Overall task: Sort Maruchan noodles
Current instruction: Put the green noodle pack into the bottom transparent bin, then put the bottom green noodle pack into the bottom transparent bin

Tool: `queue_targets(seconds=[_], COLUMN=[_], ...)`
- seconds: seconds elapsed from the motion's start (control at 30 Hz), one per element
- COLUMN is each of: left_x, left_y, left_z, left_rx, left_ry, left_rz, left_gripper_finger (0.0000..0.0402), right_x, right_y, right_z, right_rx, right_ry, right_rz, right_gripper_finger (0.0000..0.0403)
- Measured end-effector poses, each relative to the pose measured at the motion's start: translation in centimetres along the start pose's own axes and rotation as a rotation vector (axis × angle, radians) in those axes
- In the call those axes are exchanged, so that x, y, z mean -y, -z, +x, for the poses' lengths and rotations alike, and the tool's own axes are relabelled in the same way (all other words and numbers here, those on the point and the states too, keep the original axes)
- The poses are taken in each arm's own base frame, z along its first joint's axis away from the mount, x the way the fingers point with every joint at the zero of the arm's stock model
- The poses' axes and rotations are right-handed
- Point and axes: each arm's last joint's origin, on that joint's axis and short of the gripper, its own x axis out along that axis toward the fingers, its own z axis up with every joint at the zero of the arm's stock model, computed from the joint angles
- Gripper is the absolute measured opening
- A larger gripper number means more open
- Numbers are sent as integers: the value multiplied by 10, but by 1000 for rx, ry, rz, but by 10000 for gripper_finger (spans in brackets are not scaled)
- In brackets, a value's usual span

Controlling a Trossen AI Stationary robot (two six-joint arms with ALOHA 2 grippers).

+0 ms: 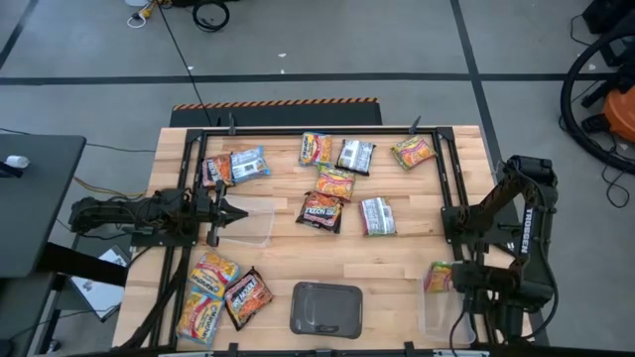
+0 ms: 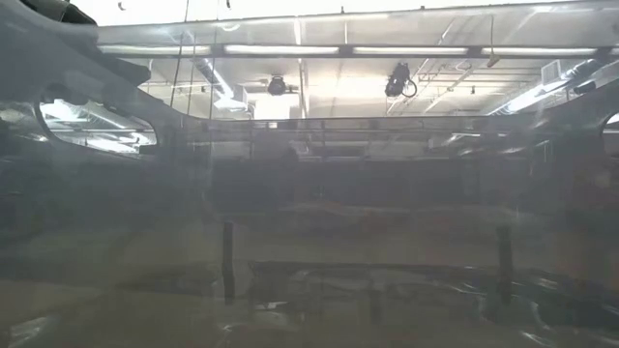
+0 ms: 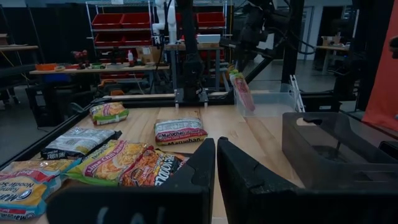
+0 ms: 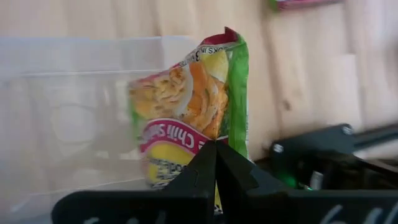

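A wooden table (image 1: 397,260) carries scattered Maruchan noodles (image 1: 336,183), with most packets lying in the middle and far part and a few at the near left corner. The right claw (image 4: 216,144) is clenched on a yellow-green packet (image 4: 189,109), holding it upright over a clear tub (image 4: 68,106) at the table's near right corner. The packet looks to hang just inside or above the tub, though I cannot tell whether it touches the bottom. This appears to be the drop-off step for one flavour. The next move probably calls for letting the packet fall into the tub, then lifting clear. The left claw (image 3: 216,148) waits at the left side, fingers pressed together on nothing, beside a second clear tub (image 1: 253,222).
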Motion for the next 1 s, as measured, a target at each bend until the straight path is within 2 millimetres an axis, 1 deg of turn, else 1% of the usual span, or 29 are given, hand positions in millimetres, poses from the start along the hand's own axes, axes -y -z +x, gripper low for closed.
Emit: queue_targets(seconds=[0.17,0.37,0.67,0.83,0.93,1.0], left_x=[0,0,0,0,0,0], left_y=[0,0,0,0,0,0], left_z=[0,0,0,0,0,0], left_rx=[0,0,0,0,0,0], left_ry=[0,1,0,0,1,0], left_rz=[0,0,0,0,0,0], left_gripper_finger=[25,25,25,25,25,25], right_x=[1,1,-11,-9,-6,-5], right_y=[-2,-2,1,0,-5,-11], right_z=[1,1,0,-1,-7,-15], right_rx=[-19,-31,-149,-152,-131,-90], right_ry=[14,10,-117,-93,-72,-80], right_rz=[6,6,4,14,15,8], right_gripper_finger=[8,18,6,23,37,49])
